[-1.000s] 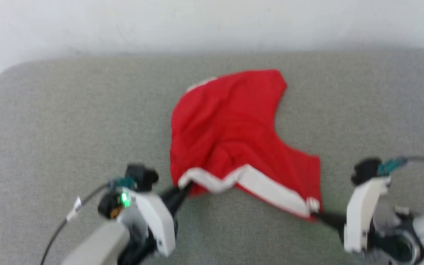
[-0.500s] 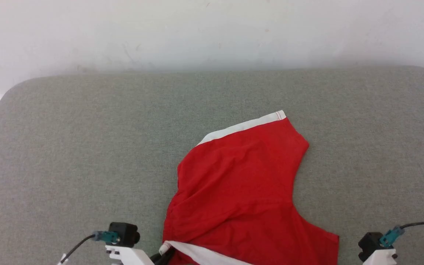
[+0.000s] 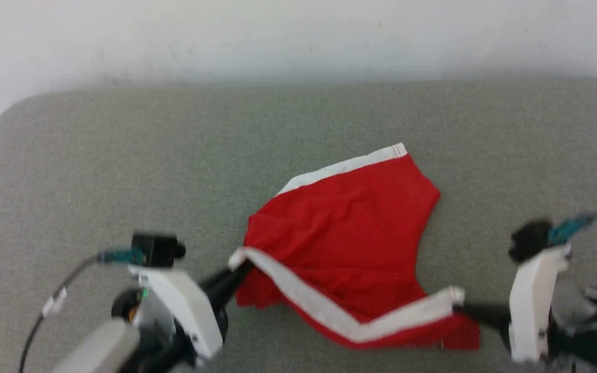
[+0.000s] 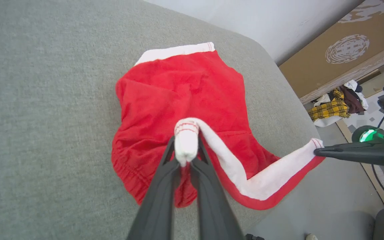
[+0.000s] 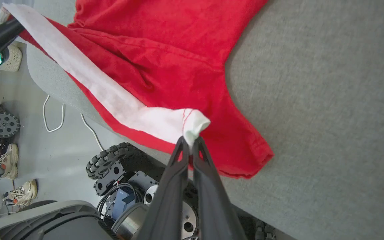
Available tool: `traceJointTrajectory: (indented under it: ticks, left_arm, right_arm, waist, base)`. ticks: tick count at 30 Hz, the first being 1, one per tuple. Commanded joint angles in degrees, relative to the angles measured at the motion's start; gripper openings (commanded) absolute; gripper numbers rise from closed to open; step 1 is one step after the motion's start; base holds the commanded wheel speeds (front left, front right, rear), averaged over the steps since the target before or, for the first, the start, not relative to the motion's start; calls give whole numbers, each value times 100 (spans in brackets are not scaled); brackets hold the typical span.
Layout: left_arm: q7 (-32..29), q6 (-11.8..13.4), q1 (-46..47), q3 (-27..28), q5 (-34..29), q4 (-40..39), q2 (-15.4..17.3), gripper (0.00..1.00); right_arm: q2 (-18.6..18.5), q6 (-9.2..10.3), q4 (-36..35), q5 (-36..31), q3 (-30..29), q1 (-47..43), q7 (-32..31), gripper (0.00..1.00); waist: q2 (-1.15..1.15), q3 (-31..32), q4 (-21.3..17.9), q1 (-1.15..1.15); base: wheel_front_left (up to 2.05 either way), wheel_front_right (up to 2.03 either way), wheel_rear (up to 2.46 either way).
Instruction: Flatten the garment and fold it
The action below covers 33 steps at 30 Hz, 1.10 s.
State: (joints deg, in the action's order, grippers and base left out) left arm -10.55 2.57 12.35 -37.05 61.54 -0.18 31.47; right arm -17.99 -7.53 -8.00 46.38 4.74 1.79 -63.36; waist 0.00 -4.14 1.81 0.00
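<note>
The red shorts [image 3: 350,228] lie rumpled on the grey padded table [image 3: 122,171], with one white-trimmed edge [image 3: 345,167] flat at the far side. A white band [image 3: 329,311] sags between my two grippers, lifted off the table. My left gripper [image 3: 239,264] is shut on the band's left end [image 4: 186,143]. My right gripper [image 3: 459,305] is shut on its right end [image 5: 195,125]. In the left wrist view the right gripper [image 4: 317,152] pinches the band's right end. No print shows on the fabric.
The table's near edge runs just below the shorts; beyond it, in the right wrist view, are my wheeled base [image 5: 118,166], a white cable [image 5: 55,113] and a person's shoes [image 5: 22,191] on the floor. A cardboard panel [image 4: 338,50] and a heap of clothes [image 4: 335,106] stand off the table's right end.
The head camera has tilted up and back down. Both grippers have raised the white band, and the far leg has unrolled, showing its white trim.
</note>
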Motion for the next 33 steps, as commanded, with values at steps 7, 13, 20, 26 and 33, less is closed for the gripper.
traceJointTrajectory:
  ticks: [7, 13, 20, 26, 33]
  left_arm:
    - [-932, -344, 2006, 206, 130, 461, -27, 0]
    - [-1444, -264, 3766, 362, -108, 1272, -175, 0]
    - [-1060, -120, 5531, 643, -670, 2051, -360, 0]
    - [-265, 10, 6792, 626, -1583, 2489, -358, 0]
    - [893, 153, 7551, 622, -2333, 3024, -358, 0]
  right_arm:
    - [146, 4, 522, -116, -282, 2385, -419, 0]
    - [556, 4, 1467, -782, -400, 4526, -177, 0]
    - [1115, 4, 2485, -1494, -628, 6568, 1015, 0]
    - [1357, 4, 3157, -1721, -806, 7813, 2395, 0]
    - [1422, 4, 3455, -1460, -587, 8532, 3738, 0]
  waist:
    - [0, -1007, -95, 0]
    - [0, -1761, -202, 0]
    - [0, -2352, -338, 0]
    - [0, -2602, -389, 0]
    - [0, -2739, -434, 0]
  base:
    - [0, 0, 0]
    - [0, 0, 0]
    - [0, 0, 0]
    - [0, 0, 0]
    - [0, 0, 0]
